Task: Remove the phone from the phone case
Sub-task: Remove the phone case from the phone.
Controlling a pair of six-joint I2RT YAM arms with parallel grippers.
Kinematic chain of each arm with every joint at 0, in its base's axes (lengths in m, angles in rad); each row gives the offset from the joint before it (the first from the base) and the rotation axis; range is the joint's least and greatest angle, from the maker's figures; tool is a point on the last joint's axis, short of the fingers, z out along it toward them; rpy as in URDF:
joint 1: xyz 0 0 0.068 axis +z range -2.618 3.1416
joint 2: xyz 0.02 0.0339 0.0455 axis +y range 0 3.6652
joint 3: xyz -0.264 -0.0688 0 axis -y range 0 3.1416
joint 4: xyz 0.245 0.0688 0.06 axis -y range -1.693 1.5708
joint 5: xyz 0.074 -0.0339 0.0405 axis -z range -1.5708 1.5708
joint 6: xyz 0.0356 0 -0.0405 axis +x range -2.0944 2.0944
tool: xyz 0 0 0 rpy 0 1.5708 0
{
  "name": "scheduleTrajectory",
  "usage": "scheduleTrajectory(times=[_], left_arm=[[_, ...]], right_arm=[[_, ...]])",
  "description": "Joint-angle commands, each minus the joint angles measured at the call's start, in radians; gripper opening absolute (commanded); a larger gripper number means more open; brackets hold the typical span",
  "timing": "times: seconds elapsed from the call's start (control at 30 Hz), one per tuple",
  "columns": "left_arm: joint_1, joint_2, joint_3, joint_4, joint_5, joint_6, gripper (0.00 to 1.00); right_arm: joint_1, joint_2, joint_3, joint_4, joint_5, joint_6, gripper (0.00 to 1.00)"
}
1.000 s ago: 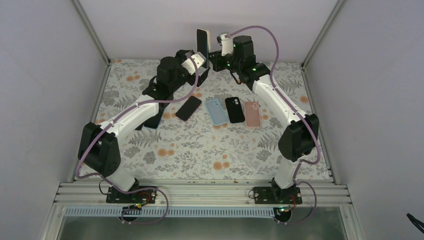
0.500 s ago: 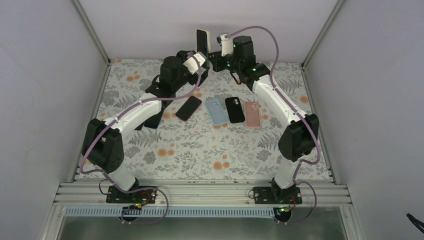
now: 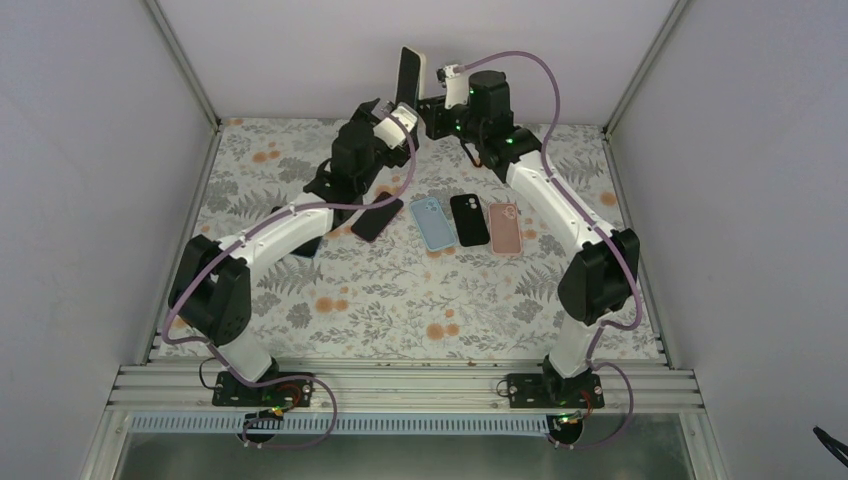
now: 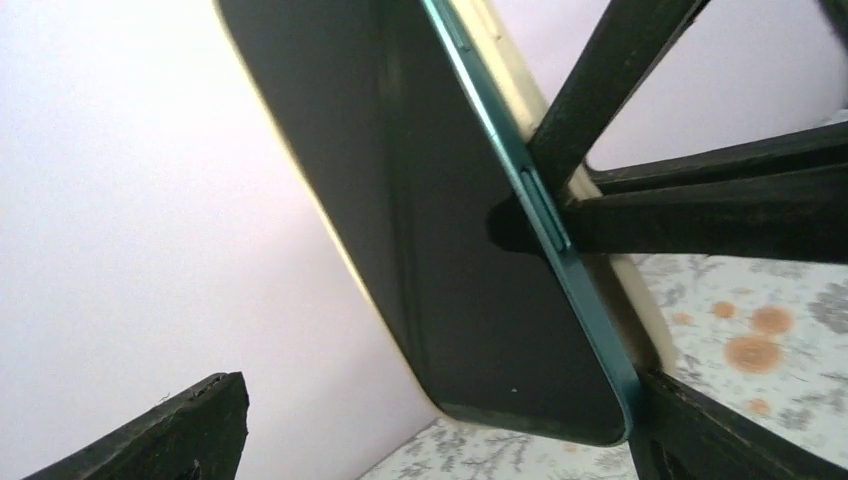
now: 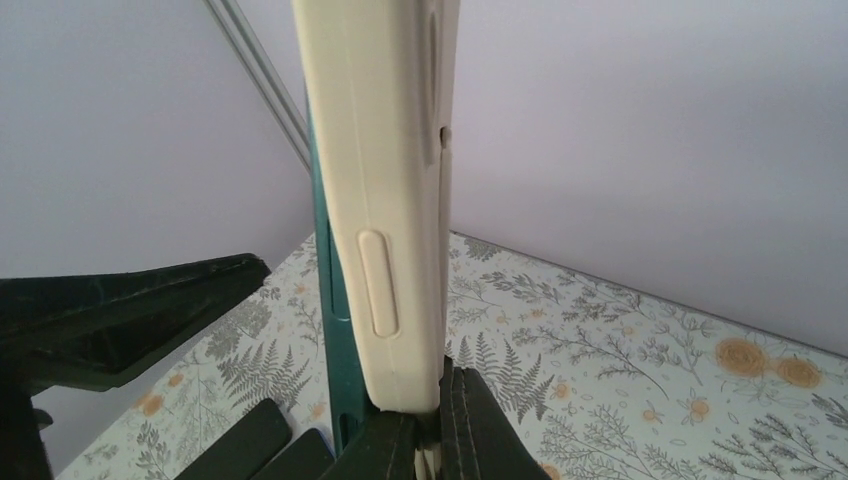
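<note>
Underneath everything, a flat table (image 3: pixel 400 300) covered in a print of grey leaves and orange flowers. Bolted at its near edge, a white, black-jointed left arm (image 3: pixel 270 225) and a matching right arm (image 3: pixel 550 195), both bent inward and reaching high over the far edge.

Up there between them, a dark slab phone with a teal metal rim (image 4: pixel 450 250), nearly upright and slightly tilted, backed by a cream silicone phone case (image 5: pixel 380 200). Teal rim bare along one long side, beside the cream wall; impossible to tell how far seated in the case.

Flat near the table's middle, toward the far edge, in a row from left to right: a black rectangular slab (image 3: pixel 377 216), a light blue case (image 3: pixel 432 222), a black case (image 3: pixel 469 219), a pink case (image 3: pixel 505 228).

Clamped tight on the lower end of the cream case, the right gripper (image 5: pixel 430 435). Spread wide around the phone's bottom end, the left gripper (image 4: pixel 450 450), one finger (image 4: pixel 190 430) well apart from the phone, the other just beside its corner.
</note>
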Motion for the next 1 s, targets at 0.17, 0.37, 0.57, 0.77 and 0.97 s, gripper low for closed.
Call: scheduleTrajectory(times=[0.17,0.37,0.57,0.77,0.97], left_arm=[[0.033,0.048,-0.056,0.483,-0.394,0.267,0.92],[0.030,0.129,0.037,0.560,-0.411,0.356,0.94],[0.030,0.138,0.041,0.559,-0.384,0.338,0.61],[0.027,0.111,0.032,0.430,-0.294,0.239,0.18],[0.050,0.012,-0.009,0.293,-0.177,0.142,0.09]], right_arm=[[0.077,-0.032,-0.006,-0.026,-0.186,0.069,0.03],[0.190,0.002,-0.031,-0.016,-0.229,0.094,0.03],[0.214,0.023,0.011,-0.020,-0.255,0.115,0.03],[0.182,0.006,0.005,-0.019,-0.205,0.097,0.03],[0.104,-0.032,-0.026,-0.031,0.089,-0.164,0.03]])
